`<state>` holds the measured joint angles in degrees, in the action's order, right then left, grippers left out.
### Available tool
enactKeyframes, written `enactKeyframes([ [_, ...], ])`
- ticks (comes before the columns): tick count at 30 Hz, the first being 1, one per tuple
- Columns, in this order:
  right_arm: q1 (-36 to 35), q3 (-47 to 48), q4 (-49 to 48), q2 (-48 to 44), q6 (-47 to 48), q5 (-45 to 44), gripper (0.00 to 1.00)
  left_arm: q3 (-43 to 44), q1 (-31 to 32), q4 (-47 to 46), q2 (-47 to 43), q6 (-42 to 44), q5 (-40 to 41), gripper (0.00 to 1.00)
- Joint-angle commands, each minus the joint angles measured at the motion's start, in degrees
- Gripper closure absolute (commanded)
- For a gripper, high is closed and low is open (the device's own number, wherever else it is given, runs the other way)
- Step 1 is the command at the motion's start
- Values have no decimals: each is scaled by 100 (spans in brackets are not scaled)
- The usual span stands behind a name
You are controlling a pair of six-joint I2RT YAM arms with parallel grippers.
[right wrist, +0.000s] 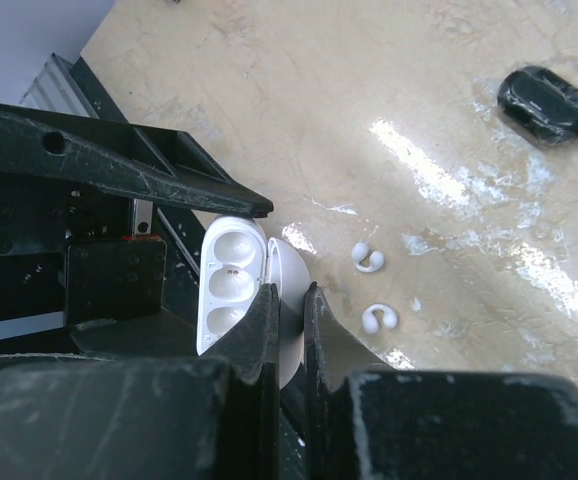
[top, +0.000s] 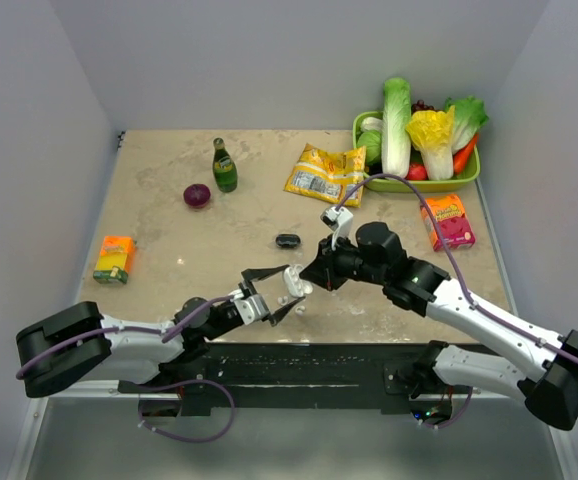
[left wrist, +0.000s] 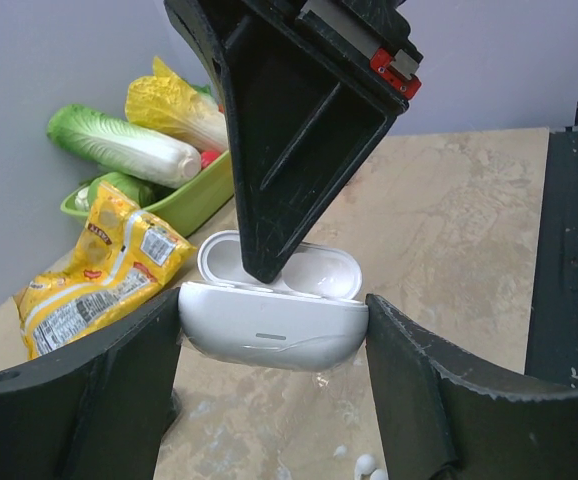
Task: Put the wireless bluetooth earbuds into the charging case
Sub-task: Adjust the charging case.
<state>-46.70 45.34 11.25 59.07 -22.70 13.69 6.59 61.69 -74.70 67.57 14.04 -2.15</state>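
Near edge of the surface (top: 219, 215), about midway along: the charging case (left wrist: 259, 325) is held off the surface with its lid open. The left gripper (left wrist: 272, 332) has its jaws closed on the two ends of the case's base. The right gripper (right wrist: 289, 298) comes in from above with its jaws narrow, pinching the raised lid.

The wireless bluetooth earbuds (right wrist: 369, 257) lie loose on the surface just beside the case, the two of them apart from each other and touching neither gripper.

Surroundings:
- A small black oval object (top: 287, 241) lies mid-surface, beyond the grippers.
- A yellow snack bag (top: 324, 172) lies toward the far edge, with a green bottle (top: 224, 167) and a purple onion (top: 197, 195) to its left.
- A green tray (top: 469, 182) of vegetables sits in the far right corner.
- An orange box (top: 115, 258) is by the left edge and a red box (top: 448, 221) by the right edge.

Obstruction: in the left wrist view the right jaws cover the middle of the open lid – the hollows of the base are hidden there.

View differences: only the right wrist view shows the hollows inside the base and both earbuds clearly. The left wrist view shows an earbud only at its bottom margin. In the top view the earbuds are small but can be made out.
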Motion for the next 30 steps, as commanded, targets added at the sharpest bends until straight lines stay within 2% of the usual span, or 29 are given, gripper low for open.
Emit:
enactKeyframes([
  [1,3,344,273,-220,784,-429,100,114,-17,-1487,-51,-393,198,50],
  [6,-93,423,360,-159,828,-446,100,185,-17,-1355,-60,-429,391,43],
  [13,-155,528,431,-115,855,-525,100,360,-17,-1003,-69,-517,575,28],
  [15,-164,528,422,-106,846,-534,100,361,-17,-985,-77,-517,602,0],
  [25,-164,660,545,-150,855,-622,100,343,-17,-941,-77,-718,909,0],
  [29,-173,949,835,-229,1013,-885,100,150,-17,-977,-218,-1218,989,0],
  [30,-199,1002,949,-255,1065,-1060,100,54,-17,-933,-340,-1620,1067,0],
])
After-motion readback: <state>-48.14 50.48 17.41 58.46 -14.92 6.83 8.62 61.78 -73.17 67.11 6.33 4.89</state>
